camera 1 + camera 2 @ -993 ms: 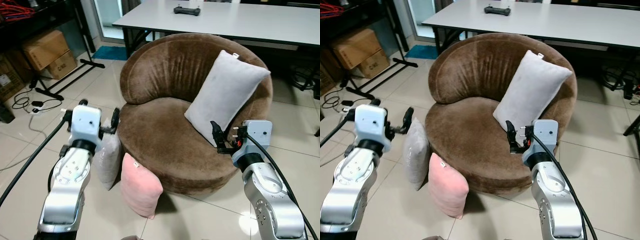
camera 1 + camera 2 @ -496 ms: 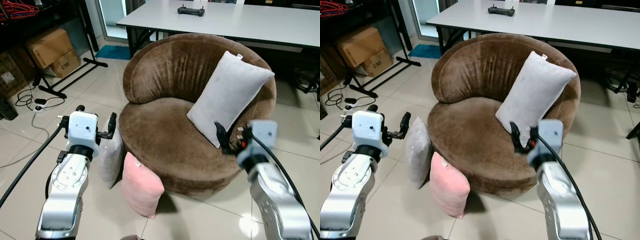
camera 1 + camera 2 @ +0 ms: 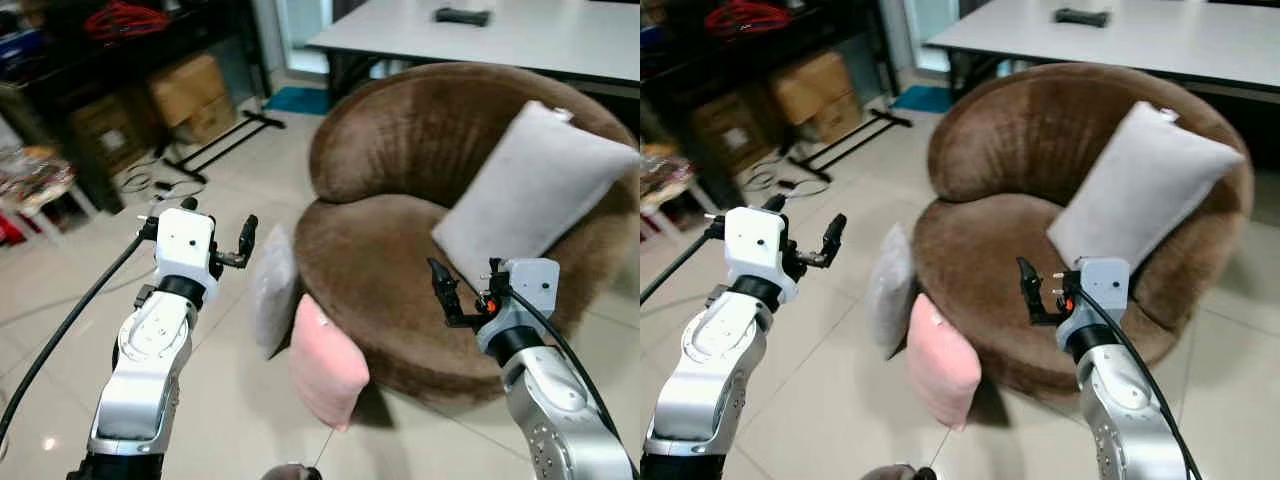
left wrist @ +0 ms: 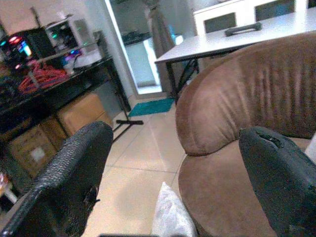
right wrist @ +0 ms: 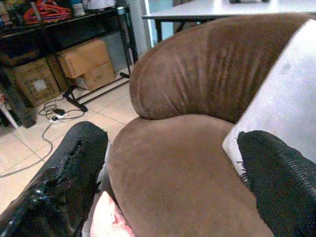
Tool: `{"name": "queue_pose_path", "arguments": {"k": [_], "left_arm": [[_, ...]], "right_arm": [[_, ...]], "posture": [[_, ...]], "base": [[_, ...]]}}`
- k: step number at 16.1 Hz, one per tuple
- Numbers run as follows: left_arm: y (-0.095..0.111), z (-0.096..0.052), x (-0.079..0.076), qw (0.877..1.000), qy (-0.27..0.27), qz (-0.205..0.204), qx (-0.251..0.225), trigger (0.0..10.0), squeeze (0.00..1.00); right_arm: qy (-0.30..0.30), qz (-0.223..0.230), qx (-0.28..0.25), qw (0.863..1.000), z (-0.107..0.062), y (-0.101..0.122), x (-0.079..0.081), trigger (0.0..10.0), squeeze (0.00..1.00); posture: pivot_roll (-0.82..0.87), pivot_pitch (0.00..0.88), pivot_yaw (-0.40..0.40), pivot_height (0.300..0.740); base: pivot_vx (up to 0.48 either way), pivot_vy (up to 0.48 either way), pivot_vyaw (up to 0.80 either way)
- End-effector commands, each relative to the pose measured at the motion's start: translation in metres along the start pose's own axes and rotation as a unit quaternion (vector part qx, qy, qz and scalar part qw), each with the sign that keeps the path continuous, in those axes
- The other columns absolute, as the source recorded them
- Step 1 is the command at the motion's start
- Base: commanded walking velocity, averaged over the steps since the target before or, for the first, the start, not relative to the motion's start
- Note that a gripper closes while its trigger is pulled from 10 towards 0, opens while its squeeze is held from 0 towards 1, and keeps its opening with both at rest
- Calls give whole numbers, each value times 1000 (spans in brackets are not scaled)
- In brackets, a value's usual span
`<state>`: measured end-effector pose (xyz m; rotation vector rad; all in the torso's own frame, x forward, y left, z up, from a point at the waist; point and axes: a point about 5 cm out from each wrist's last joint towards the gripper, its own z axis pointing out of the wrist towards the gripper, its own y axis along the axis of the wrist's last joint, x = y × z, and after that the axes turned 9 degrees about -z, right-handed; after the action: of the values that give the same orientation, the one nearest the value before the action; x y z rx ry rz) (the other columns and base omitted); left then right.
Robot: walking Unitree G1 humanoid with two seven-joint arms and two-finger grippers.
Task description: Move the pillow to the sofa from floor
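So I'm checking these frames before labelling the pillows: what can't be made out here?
- Grey floor pillow: its lower part is hidden behind the pink pillow in the eye views.
- Grey pillow on the sofa: its right corner is cut off by the left eye view's edge.
- Black object on the table: too small to identify.
- Shelf contents: blurred and dark.
- Sofa: part of its base is hidden behind the right arm.

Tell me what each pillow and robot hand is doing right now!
Pink pillow: on the floor, leaning against the sofa.
Grey floor pillow: upright on the floor beside the sofa.
Big grey pillow: on the sofa, leaning on its back.
Left hand: open, empty.
Right hand: open, empty.
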<state>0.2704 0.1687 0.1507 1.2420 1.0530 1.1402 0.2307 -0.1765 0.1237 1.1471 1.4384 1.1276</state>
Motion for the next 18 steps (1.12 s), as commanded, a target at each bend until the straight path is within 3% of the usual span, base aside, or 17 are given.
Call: {"name": "queue_pose_path", "arguments": {"k": [1,5,6,7,8,9,18], "left_arm": [[-1,-4,10,1000,25,-2,4,10000,0],[-1,-12,12,999,29,17,5,10000,0],[-1,-13,13,999,29,22,5,10000,0],[-1,-14,14,999,29,22,5,10000,0],[-1,-14,14,999,30,23,5,10000,0],[-1,-14,15,999,30,23,6,10000,0],[-2,-12,9,999,23,24,7,10000,0]], "right_arm": [[14,-5,-18,1000,6,8,3,10000,1000],[2,-11,-10,1000,18,6,1,10000,1000],[-10,-14,-5,1000,23,4,-1,10000,957],[-12,-17,-3,1000,25,3,-1,10000,843],[-13,-18,-2,1000,26,4,0,10000,604],[-11,-21,-2,1000,26,5,1,10000,0],[-13,-19,1,1000,26,4,-4,10000,0]], "posture": [[-30,0,111,740],[19,0,63,740],[38,0,50,740],[41,0,49,740],[38,0,51,740],[33,0,53,740],[30,0,35,740]], "base": [[281,0,800],[281,0,400],[277,0,0],[277,0,0],[281,0,0],[277,0,0],[237,0,0]]}}
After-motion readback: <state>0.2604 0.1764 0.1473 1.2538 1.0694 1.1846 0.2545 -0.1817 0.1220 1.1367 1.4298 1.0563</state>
